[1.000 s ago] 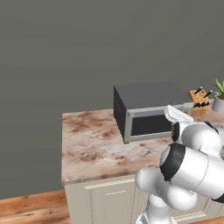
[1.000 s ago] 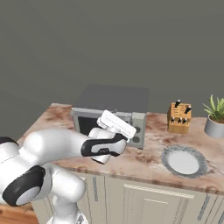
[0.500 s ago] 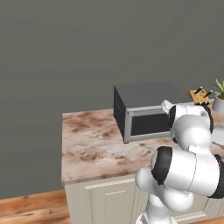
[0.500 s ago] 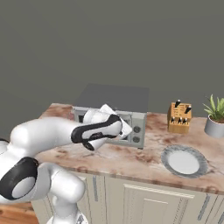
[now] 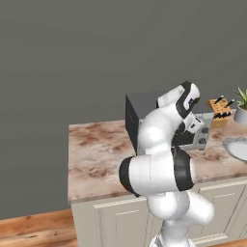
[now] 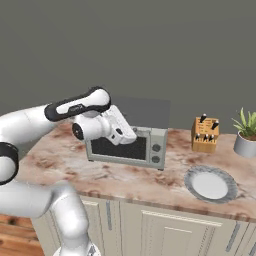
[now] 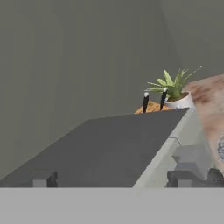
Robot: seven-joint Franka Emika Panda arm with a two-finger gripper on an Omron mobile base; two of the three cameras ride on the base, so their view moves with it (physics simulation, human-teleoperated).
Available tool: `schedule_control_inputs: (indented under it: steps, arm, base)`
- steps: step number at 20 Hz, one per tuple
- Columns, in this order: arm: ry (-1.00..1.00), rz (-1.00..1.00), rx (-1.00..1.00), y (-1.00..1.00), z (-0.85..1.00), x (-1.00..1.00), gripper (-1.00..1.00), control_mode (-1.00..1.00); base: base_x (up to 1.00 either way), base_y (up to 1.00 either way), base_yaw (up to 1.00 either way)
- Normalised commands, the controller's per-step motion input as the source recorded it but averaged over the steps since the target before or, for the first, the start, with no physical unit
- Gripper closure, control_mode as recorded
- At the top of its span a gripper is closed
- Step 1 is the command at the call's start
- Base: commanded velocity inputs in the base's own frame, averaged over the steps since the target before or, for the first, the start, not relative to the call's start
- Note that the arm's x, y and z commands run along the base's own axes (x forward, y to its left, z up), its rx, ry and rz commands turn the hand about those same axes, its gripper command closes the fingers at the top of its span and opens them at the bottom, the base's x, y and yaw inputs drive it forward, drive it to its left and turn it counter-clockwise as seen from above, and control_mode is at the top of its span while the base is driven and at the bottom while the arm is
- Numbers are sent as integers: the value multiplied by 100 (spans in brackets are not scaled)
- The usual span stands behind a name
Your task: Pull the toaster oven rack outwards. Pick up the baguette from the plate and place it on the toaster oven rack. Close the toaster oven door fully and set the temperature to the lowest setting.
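In the hand view the tool point(image 7: 109, 178) sits low at the bottom edge, its two dark tips well apart with nothing between them, straddling the upper front edge of the toaster oven point(image 6: 131, 136). From the right base view the hand hangs just before the top of the door point(image 6: 119, 148), which stands upright and shut, so the rack is hidden behind the dark glass.

The step in hand looks like setting the temperature knob to its lowest, the last move now that the door is shut. To do it well, the tips should clear the shut door and come squarely over the temperature knob, one on each side, then close firmly before any turn. The turn should follow the knob's own axis, down to the lowest setting, not pull sideways, or the tool may slip off the knob or drag the whole oven across the table point(image 6: 150, 180).

Farther right on the table lies the plate point(image 6: 210, 183); no baguette can be made out on it at this size. Beyond it stand a wooden knife block point(image 6: 205, 134) and a potted plant point(image 6: 246, 135) against the grey wall. The knobs point(image 6: 158, 153) sit at the oven's right, untouched.
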Motion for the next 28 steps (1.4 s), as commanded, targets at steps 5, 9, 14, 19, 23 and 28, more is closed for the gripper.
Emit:
schedule_control_inputs:
  steps: [5,9,14,19,23,28]
  arm:
    - [-9,-9,0,43,56,-17,-100,-100]
    - [-11,-6,0,36,73,-22,-100,-100]
    - [-8,-4,0,18,91,-30,-100,-100]
    - [0,0,0,0,100,-36,-100,-100]
    - [1,0,1,1,100,-27,-100,-100]
    - [5,-1,2,6,100,-17,-100,-100]
  base:
    - [0,0,0]
    - [0,0,0]
    - [0,0,0]
    - [0,0,0]
    - [0,0,0]
    - [0,0,0]
